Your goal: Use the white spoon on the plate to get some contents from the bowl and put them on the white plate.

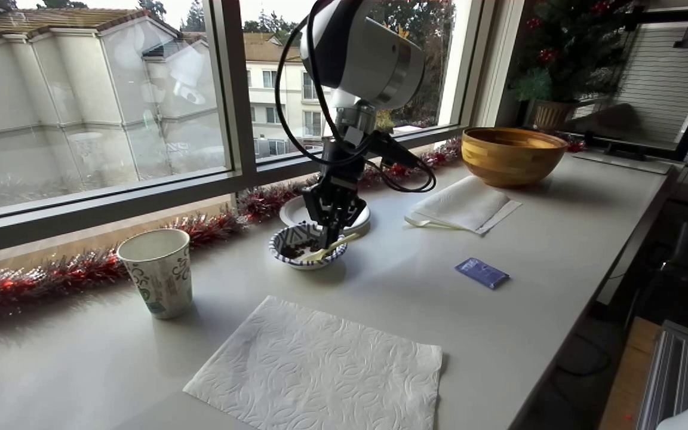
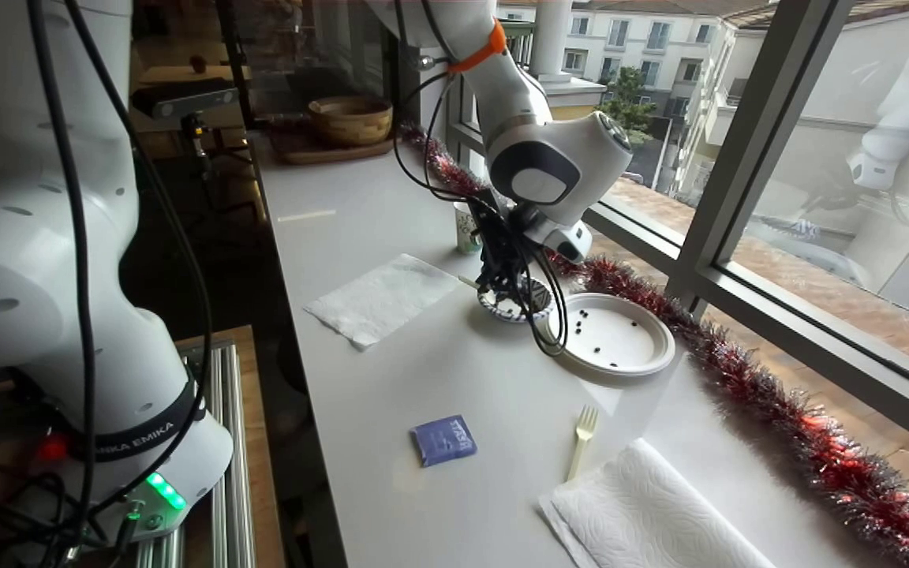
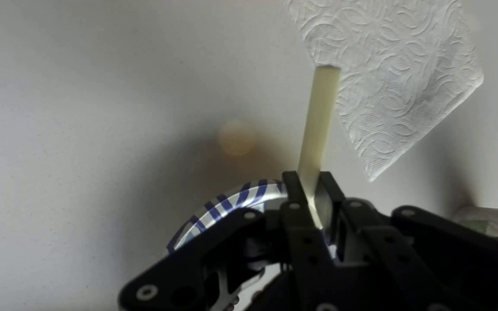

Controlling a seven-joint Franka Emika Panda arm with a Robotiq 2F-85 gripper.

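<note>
My gripper [image 1: 328, 240] is over the small bowl [image 1: 309, 266] with its blue-striped rim. Its fingers are shut on the pale handle of the white spoon [image 1: 347, 240], which slants with its head inside the bowl beside the dark contents [image 1: 294, 251]. In the wrist view the spoon handle [image 3: 319, 116] stands out between the fingertips [image 3: 308, 178]; the spoon head is hidden there, and part of the bowl rim [image 3: 223, 207] shows. The white plate [image 2: 624, 339] stands beside the bowl [image 2: 506, 318], nearer the window, with several dark bits on it.
A paper cup [image 1: 160, 278] and a large white napkin [image 1: 326, 364] lie near the bowl. A folded napkin [image 2: 652, 505], fork [image 2: 583, 434] and blue packet [image 2: 444, 439] lie on the other side. Tinsel [image 1: 212, 230] runs along the window. A wooden bowl [image 1: 508, 161] stands farther off.
</note>
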